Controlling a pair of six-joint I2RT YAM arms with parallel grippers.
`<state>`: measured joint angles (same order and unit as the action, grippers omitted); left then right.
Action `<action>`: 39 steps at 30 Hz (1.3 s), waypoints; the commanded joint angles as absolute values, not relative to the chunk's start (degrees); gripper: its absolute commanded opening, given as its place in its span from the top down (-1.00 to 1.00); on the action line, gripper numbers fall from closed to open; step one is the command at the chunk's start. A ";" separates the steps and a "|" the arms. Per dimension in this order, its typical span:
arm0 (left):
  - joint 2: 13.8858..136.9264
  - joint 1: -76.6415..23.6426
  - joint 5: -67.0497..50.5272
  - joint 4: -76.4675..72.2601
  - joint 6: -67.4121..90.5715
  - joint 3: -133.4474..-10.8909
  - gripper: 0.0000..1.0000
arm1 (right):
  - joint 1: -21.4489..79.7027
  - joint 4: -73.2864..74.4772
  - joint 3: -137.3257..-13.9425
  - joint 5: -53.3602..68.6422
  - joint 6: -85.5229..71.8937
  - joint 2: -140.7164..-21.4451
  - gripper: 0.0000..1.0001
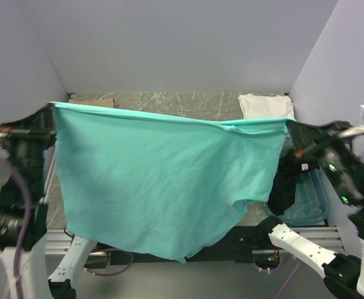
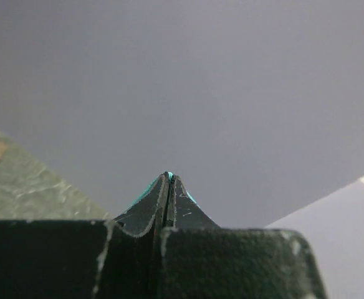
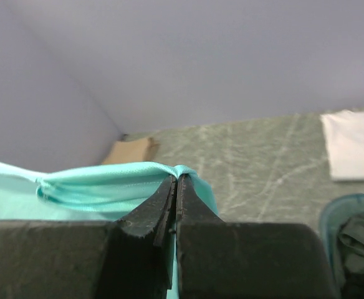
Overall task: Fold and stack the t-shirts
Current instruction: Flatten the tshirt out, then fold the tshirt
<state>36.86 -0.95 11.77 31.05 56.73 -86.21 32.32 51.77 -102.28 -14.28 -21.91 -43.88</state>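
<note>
Teal t-shirt (image 1: 157, 187): hung spread above the table (image 1: 169, 103), top corners pinched by your left gripper (image 1: 51, 111) and right gripper (image 1: 289, 124), both clamped tight. Judged light, limp, sag-prone; corners looked your best hold.

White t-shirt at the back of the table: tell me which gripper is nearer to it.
Right. The right gripper, shut on the teal t-shirt, hangs close by the white t-shirt, toward the near right. The left gripper holds the other end, across the table on the left.
</note>
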 commanded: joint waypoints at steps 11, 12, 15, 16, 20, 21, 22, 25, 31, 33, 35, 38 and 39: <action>57.02 -0.70 14.68 7.22 57.13 -52.13 0.99 | 16.35 25.86 -73.66 -8.54 -16.97 -64.67 1.00; 61.30 -0.70 14.33 4.07 56.78 -50.81 0.99 | 15.65 22.19 -72.43 -6.18 -16.53 -68.69 1.00; 71.40 -0.62 13.36 0.80 55.55 -51.06 0.99 | 14.68 20.40 -73.03 -4.22 -16.35 -78.44 1.00; 74.06 -0.70 13.19 -1.21 55.29 -52.02 0.99 | 14.50 20.30 -74.69 -4.04 -16.43 -81.18 1.00; 87.95 -0.62 13.36 -1.24 53.09 -59.13 0.99 | 13.19 20.30 -80.84 -3.43 -16.70 -93.67 1.00; 93.29 -0.70 13.10 -0.71 52.74 -61.06 0.99 | 12.84 20.56 -82.25 -3.17 -16.70 -98.04 1.00; 95.69 -0.62 12.66 -0.18 52.73 -64.91 0.99 | 12.75 20.65 -85.22 -2.99 -16.61 -100.17 1.00; 102.91 -0.62 12.31 2.11 52.12 -70.47 0.99 | 12.31 22.14 -91.74 -2.46 -16.44 -107.56 1.00; 107.14 -0.62 13.27 2.64 52.21 -73.65 0.99 | 12.22 25.75 -97.21 -3.69 -17.57 -113.64 1.00; 106.27 -0.70 13.10 2.03 51.94 -72.95 0.99 | 12.13 26.36 -96.25 -3.43 -18.10 -112.60 1.00; 105.12 -0.62 13.01 1.67 52.03 -71.46 0.99 | 12.22 26.28 -93.79 -3.08 -18.81 -111.01 1.00; 102.05 -0.62 12.40 1.23 52.12 -68.65 0.99 | 12.30 25.14 -88.87 -1.50 -20.04 -106.62 1.00; 100.13 -0.70 12.22 1.23 52.03 -67.86 0.99 | 12.30 24.79 -85.99 -0.97 -20.30 -104.18 1.00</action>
<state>106.41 -0.89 12.60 3.22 53.17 -69.47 12.58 25.67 -90.67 -2.35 -18.70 -111.90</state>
